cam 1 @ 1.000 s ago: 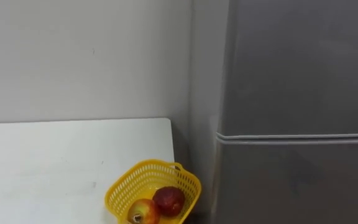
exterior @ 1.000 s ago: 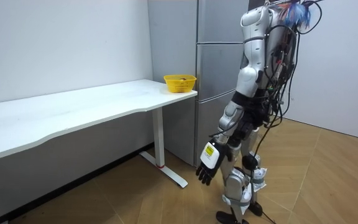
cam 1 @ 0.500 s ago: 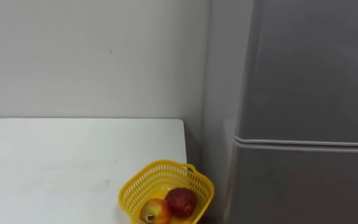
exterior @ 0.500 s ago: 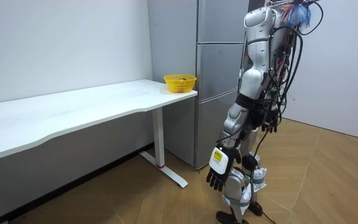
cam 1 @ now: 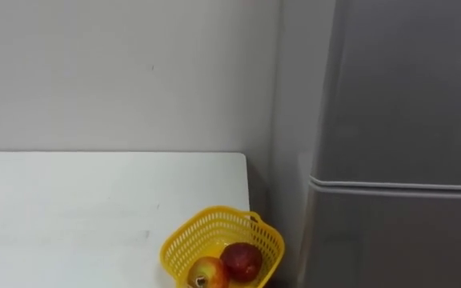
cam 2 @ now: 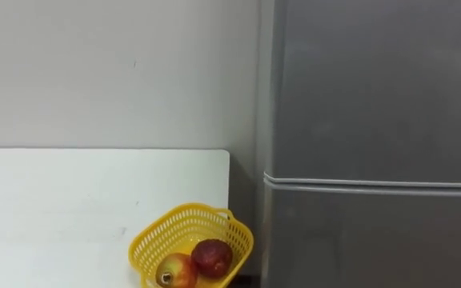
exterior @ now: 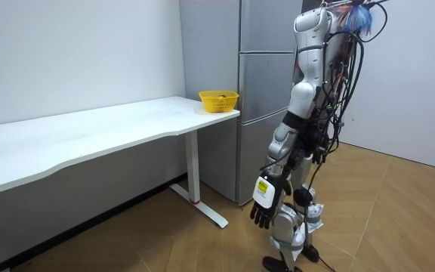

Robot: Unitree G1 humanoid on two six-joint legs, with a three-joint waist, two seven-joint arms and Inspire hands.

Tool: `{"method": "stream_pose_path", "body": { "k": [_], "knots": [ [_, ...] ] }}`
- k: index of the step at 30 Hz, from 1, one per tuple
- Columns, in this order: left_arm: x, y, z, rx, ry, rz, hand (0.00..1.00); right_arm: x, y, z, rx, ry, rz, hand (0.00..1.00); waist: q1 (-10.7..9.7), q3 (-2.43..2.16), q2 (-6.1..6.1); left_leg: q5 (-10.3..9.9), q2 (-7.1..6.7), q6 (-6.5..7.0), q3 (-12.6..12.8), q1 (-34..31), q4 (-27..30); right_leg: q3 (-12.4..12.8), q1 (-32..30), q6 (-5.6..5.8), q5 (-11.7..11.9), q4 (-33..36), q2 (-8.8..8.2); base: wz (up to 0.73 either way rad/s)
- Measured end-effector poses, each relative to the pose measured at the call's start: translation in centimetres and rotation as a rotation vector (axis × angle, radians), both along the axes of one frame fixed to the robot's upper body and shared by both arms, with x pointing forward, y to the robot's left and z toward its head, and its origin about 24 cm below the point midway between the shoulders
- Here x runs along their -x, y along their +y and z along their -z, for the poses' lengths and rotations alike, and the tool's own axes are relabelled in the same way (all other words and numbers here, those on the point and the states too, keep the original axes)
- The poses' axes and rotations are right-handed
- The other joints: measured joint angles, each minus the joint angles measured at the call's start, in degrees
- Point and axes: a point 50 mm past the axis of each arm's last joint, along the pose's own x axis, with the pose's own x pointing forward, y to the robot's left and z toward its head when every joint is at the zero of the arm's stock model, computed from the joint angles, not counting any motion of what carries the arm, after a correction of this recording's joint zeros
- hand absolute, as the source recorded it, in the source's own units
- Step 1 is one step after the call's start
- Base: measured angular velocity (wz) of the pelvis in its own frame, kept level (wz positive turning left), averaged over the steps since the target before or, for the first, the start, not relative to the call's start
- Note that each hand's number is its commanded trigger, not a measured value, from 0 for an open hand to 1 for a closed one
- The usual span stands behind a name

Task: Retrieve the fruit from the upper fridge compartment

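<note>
A grey three-door fridge (cam 1: 398, 88) stands at the right of the eye views, all doors shut. A seam between two of the doors runs level across it. In the room view I stand upright a step in front of the fridge (exterior: 266, 83), facing it. My left hand (exterior: 263, 204) hangs low beside my leg, fingers relaxed and holding nothing.
A yellow basket (cam 1: 184, 234) sits on the white table's (cam 1: 70, 200) corner next to the fridge, holding a dark red apple (cam 1: 242, 261) and a red-yellow apple (cam 1: 207, 273). The long table (exterior: 89, 132) runs along the wall on my left. Wooden floor lies around me.
The eye view has shifted, so basket and fridge sit further right. In the room view my left hand has swung a little towards the right.
</note>
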Motion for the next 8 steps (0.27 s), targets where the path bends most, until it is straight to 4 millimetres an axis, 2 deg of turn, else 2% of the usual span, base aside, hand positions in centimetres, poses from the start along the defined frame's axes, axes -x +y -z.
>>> {"method": "stream_pose_path", "body": {
  "k": [8],
  "knots": [
    [0.1,-0.1,0.0,-0.009,0.025,0.032,0.00,1.4,0.3,0.1,-0.032,0.068,0.014,0.00,-0.4,-0.03,-0.29,-0.7,-0.02,-0.12,0.2,1.9,0.6,0.1,1.8,0.09,-0.8,0.2,-0.11,0.00]
  ]
}}
